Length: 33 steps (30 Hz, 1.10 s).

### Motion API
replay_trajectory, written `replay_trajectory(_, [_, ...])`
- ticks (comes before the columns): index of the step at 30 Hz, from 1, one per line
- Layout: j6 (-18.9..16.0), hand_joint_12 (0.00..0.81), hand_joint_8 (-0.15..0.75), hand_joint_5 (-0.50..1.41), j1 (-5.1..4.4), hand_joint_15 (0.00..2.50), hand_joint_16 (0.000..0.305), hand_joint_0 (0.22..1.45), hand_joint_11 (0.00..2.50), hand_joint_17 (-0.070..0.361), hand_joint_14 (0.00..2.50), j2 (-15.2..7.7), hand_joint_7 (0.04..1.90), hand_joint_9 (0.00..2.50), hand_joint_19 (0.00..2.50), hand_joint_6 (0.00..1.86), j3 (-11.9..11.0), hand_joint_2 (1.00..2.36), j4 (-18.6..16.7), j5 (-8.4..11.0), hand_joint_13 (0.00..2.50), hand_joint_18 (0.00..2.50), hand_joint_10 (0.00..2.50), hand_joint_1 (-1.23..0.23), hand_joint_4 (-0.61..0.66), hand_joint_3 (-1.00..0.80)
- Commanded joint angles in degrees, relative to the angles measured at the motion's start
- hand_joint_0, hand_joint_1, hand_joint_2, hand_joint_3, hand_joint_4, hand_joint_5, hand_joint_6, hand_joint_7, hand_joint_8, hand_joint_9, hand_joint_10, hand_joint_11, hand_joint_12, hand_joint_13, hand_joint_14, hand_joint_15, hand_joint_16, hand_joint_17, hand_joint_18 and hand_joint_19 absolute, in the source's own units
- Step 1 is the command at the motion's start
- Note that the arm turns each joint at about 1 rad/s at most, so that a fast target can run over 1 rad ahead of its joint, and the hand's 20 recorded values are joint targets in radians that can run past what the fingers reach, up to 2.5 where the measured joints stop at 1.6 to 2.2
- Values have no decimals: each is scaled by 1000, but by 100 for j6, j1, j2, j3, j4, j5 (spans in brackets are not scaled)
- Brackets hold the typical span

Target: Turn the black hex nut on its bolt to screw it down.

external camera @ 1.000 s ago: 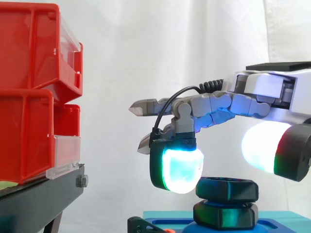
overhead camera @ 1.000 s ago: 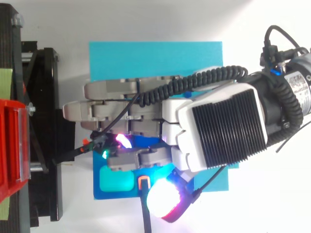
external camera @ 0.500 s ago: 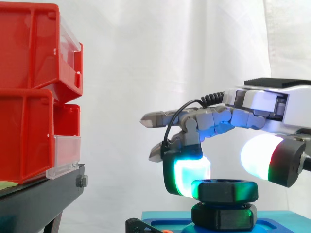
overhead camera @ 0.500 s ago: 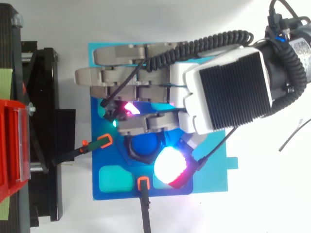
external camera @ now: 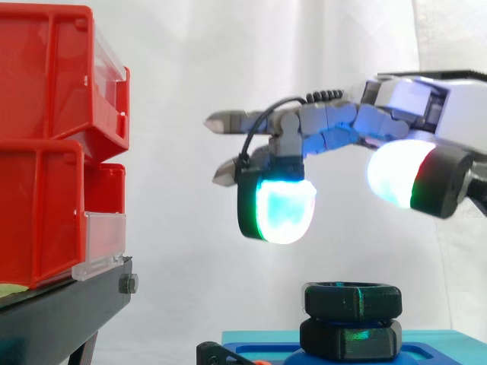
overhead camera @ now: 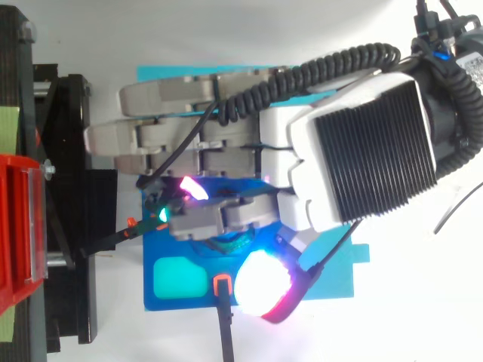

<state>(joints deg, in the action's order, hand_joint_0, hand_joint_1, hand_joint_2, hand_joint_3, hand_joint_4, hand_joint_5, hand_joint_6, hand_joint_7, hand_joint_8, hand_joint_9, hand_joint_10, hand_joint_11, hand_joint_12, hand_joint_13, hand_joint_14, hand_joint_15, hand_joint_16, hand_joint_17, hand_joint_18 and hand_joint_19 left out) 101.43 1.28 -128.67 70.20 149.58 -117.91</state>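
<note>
**Robot hand hanging over the nut, not touching it**

The robot hand [external camera: 346, 125] hovers well above the black hex nut [external camera: 354, 299]. It's spread open and holding nothing: most fingers reach straight out to the left, and one bends down with its pad [external camera: 280, 213] glowing cyan-white. The thumb pad [external camera: 396, 173] glows white off to the right. The nut sits on its bolt just above a second black hex piece [external camera: 352, 340], on the blue fixture [external camera: 255, 342]. From above, the fixture rests on a teal board on the white tabletop [overhead camera: 226, 30]. Red bins [external camera: 46, 152] on a black stand [external camera: 61, 312] are off to the left.
</note>
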Motion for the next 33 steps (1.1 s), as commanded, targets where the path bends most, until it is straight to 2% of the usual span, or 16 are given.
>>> replay_trajectory(1, [-1, 345, 306, -80, -66, 0, 47, 509, 153, 106, 0, -9, 1365, 563, 212, 502, -77, 1000, -8, 31, 247, 146, 6, -101, 231, -500])
replay_trajectory(4, [-1, 346, 304, -85, -145, 0, 47, 509, 152, 106, 0, -9, 1316, 564, 212, 503, -77, 1000, -78, 128, 248, 146, 7, -101, 230, -500])
replay_trajectory(5, [-1, 346, 304, -86, -224, 0, 47, 509, 160, 106, 0, -9, 1310, 565, 212, 503, -77, 1000, -105, 215, 248, 147, 6, -102, 226, -500])
replay_trajectory(7, [-1, 347, 302, -87, -251, 0, 47, 509, 148, 106, 1, -9, 1298, 563, 213, 503, -77, 1000, -87, 251, 248, 144, 5, -102, 229, -500])
replay_trajectory(10, [-1, 347, 304, -88, -365, 0, 47, 509, 159, 107, 0, -53, 1291, 563, 212, 503, -77, 1000, -61, 347, 249, 145, 6, -102, 226, -500])
replay_trajectory(11, [-1, 347, 303, -88, -374, 0, 47, 509, 152, 107, 1, -62, 1295, 564, 212, 503, -77, 1000, -61, 365, 249, 146, 6, -102, 226, -500])
replay_trajectory(17, [-54, 348, 303, -89, -550, 2, 48, 510, 157, 107, 0, -281, 1285, 565, 218, 503, -77, 1000, -219, 470, 252, 151, 6, -105, 229, -500])
replay_trajectory(23, [-106, 349, 301, -89, -655, 0, 48, 510, 160, 107, 0, -317, 1277, 563, 209, 503, -77, 1000, -228, 576, 254, 151, 6, -108, 224, -500])
replay_trajectory(33, [-98, 349, 302, -85, -690, 0, 48, 510, 163, 108, 0, -325, 1320, 570, 214, 503, -77, 1000, -8, 593, 256, 159, 6, -113, 232, -500])
